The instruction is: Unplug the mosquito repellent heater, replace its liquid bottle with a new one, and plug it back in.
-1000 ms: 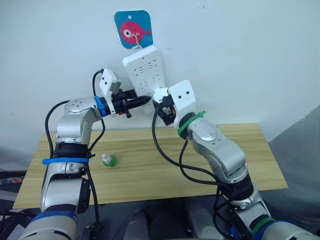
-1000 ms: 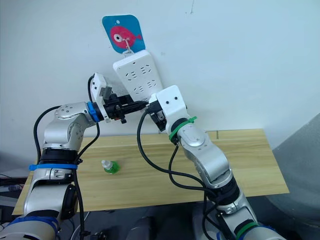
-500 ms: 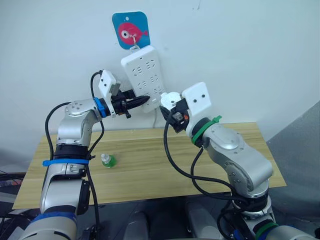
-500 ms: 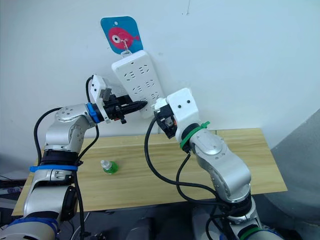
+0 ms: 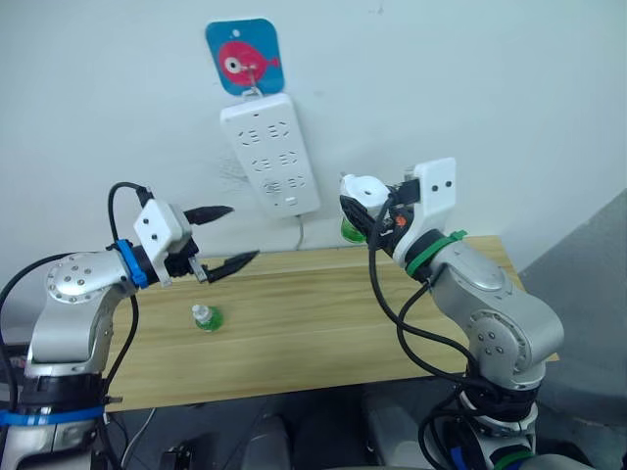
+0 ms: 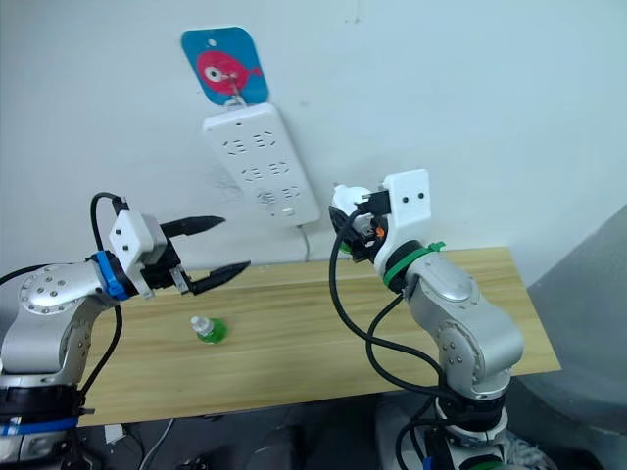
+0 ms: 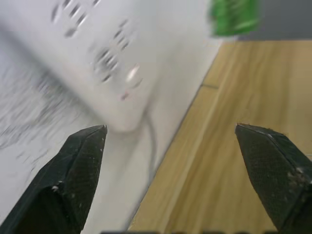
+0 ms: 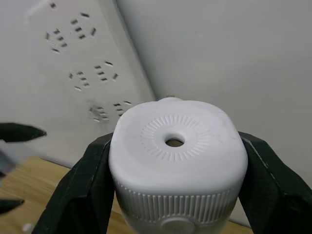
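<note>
Left gripper: two black pointed fingers spread wide apart, grasping nothing, held in the air above the left part of the table and well apart from the wall strip.

Small green liquid bottle with a pale cap: lies on the light wooden slatted table, below and just right of the left gripper, touching neither arm.

Blue square wall hanger with a red fish picture: fixed high on the white wall, with a hook at its lower edge.

Long white plastic power strip with rows of sockets: hangs tilted from that hook, its cord dropping from the lower end toward the table edge. No plug sits in it.

Mosquito repellent heater, a small white rounded plastic unit with a round dark-centred vent ringed by fine ribs: clamped between the two black fingers of the right gripper, held in the air to the right of the strip's lower end, clear of the sockets. A green bottle part shows beneath it.
</note>
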